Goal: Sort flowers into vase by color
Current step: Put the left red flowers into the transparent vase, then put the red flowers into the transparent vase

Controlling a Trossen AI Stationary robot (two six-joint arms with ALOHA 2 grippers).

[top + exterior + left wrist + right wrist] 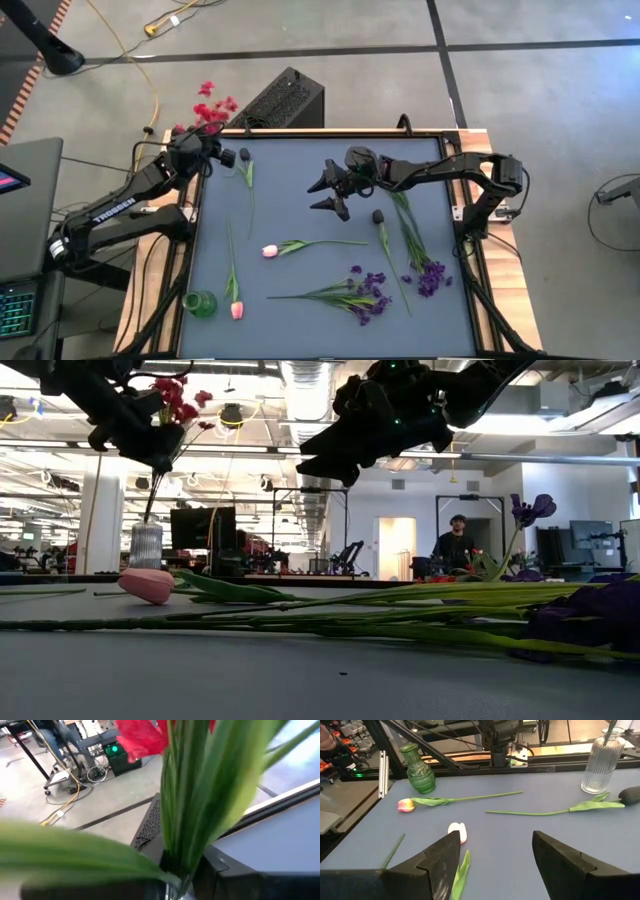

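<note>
A: Where are the flowers?
B: Red artificial blossom spray (208,104) stands upright in the ribbed clear glass vase (602,762) at a far corner of the desk.
A: Others?
B: Pink tulip buds (270,251) and purple iris bunches (366,296) lie flat; green glass vase (200,304) near corner.

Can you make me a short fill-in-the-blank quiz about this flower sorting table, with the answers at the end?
1. The small vase near the mat's front left corner is ____ in colour.
2. The flower spray at the left gripper is ____.
3. The right gripper hangs over the mat with its fingers ____.
4. The bunches lying at the mat's front right are ____.

Answers: green; red; open; purple
</note>
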